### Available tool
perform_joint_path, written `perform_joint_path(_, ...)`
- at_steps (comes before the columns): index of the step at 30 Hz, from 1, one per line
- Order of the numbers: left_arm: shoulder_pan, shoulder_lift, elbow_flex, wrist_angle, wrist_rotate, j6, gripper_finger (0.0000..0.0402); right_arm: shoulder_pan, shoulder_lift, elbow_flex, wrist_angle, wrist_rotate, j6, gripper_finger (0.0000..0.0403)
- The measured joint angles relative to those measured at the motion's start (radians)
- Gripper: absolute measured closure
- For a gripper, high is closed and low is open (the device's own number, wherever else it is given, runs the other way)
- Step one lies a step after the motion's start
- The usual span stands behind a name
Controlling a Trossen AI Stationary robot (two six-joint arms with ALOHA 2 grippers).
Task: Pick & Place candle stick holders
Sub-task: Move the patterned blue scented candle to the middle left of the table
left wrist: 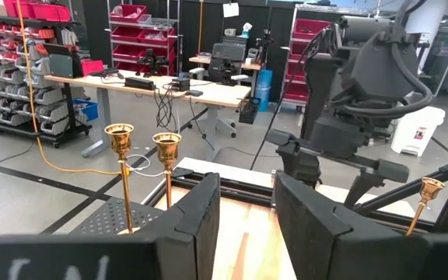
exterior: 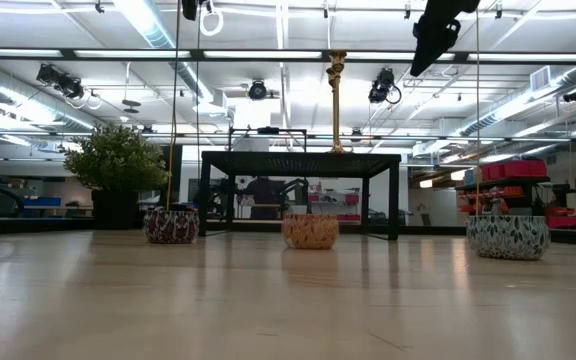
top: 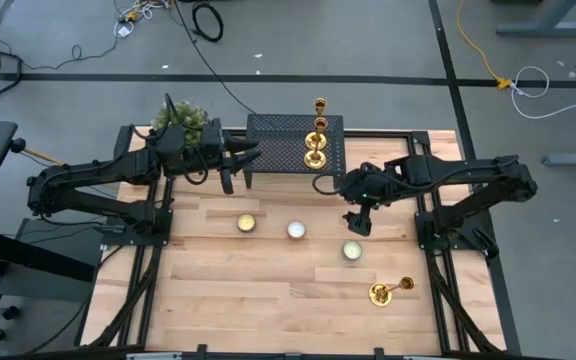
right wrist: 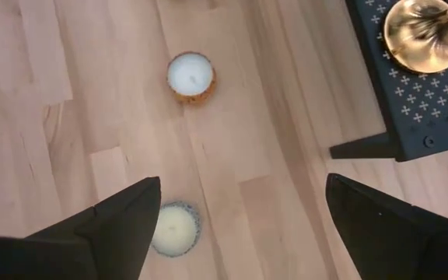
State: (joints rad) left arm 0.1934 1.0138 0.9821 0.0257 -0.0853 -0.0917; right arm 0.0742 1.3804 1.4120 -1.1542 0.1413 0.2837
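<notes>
Two brass candle stick holders (top: 317, 140) stand upright on the black perforated stand (top: 268, 150), just behind the right gripper (top: 358, 222), whose fingers are spread wide and grasp nothing. It looks like a placement just finished. The third holder (top: 388, 291) lies tipped on the table, near and in front; reaching a tea light comes next. The left gripper (top: 230, 170) hangs beside the stand, partly parted, empty.

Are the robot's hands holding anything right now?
No. The right gripper hangs wide open over the table, and nothing sits between the left gripper's parted fingers either.
</notes>
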Motion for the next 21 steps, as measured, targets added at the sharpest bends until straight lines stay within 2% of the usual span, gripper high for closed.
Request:
perform_joint_path(8,0.0,0.0,0.0,0.0,0.0,0.0,0.0273,0.026,-0.001,-0.062,0.024,0.006,0.015,0.0042)
perform_joint_path(21,0.0,0.0,0.0,-0.001,0.0,0.002,0.0273,0.059,-0.001,-0.263,0.128,-0.123,0.101,0.0042)
